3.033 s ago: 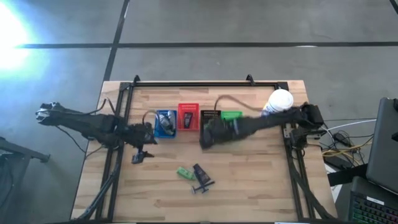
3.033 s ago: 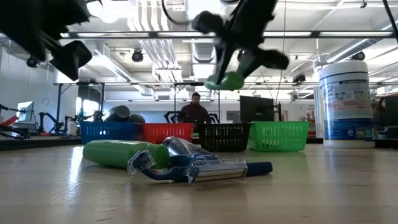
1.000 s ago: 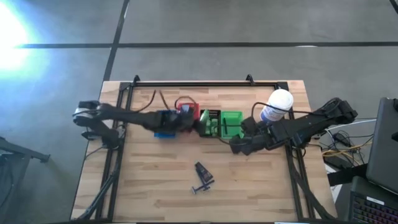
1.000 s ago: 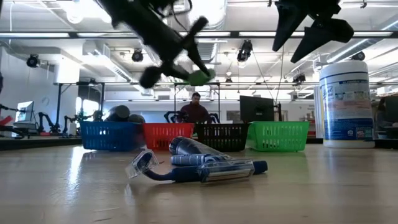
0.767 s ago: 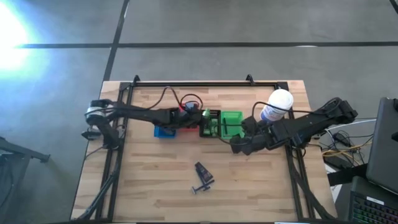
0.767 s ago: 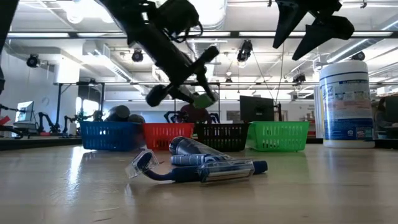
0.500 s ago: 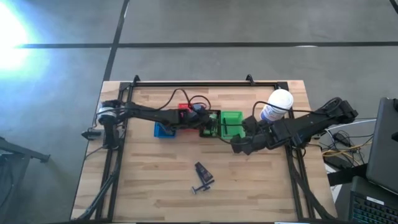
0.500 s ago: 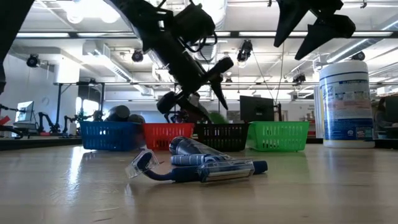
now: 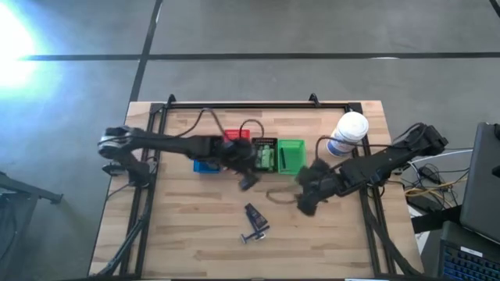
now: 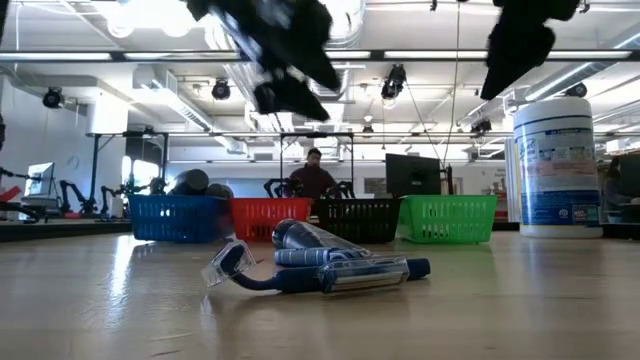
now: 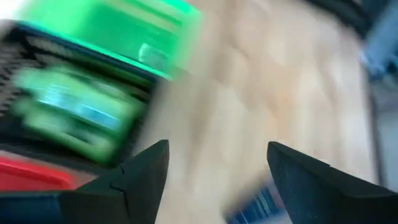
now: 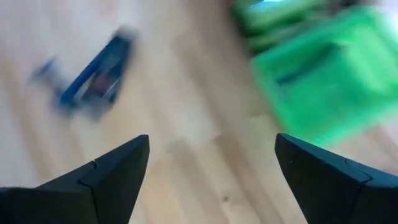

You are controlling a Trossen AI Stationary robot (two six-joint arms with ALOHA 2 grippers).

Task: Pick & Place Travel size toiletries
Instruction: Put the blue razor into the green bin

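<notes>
High view shows you the left gripper just in front of the black basket, fingers spread wide and empty. A green packet lies in that basket. Your right gripper, also wide and empty, hangs over the table in front of the green basket. The razors lie on the wood nearby.

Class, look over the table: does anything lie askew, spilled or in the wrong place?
Nothing is spilled. The four baskets stand in a row. Only a small heap of toiletries lies loose and crisscrossed on the wooden table, outside any basket. The left hand and right hand are empty.
</notes>
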